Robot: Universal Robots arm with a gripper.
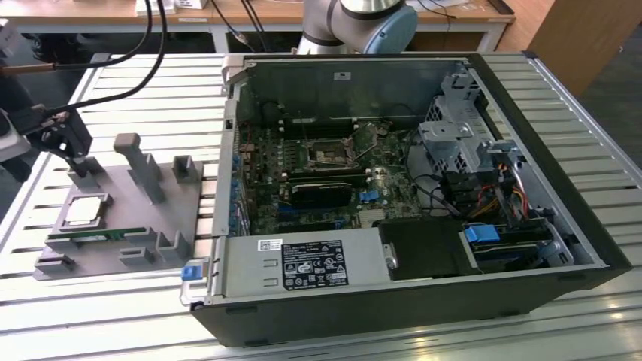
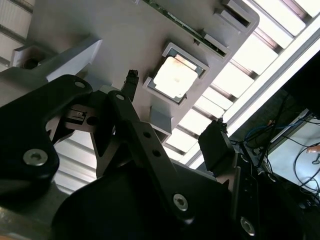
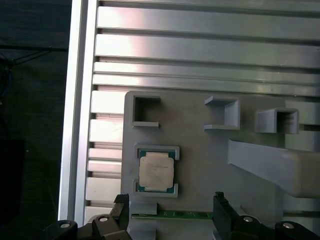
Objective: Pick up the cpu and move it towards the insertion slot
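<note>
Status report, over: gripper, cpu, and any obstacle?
Gripper open, empty, above grey fixture. Cpu flat in its recess there, not gripped. Nothing on top of it.

Slatted aluminium table (image 1: 131, 75), pale grey, strong glare off slats in both wrist views. Beyond far edge: wooden desk (image 1: 281, 13) on white metal legs. Far, at the exterior view's right: wooden cabinet (image 1: 576, 30). Dark floor (image 1: 614, 105) below it, along table's right edge.

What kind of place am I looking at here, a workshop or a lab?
Most likely a robotics lab bench for computer assembly: a slotted aluminium table carries an open computer case with its motherboard exposed, a grey fixture plate holds the cpu, and a robot arm stands behind.
</note>
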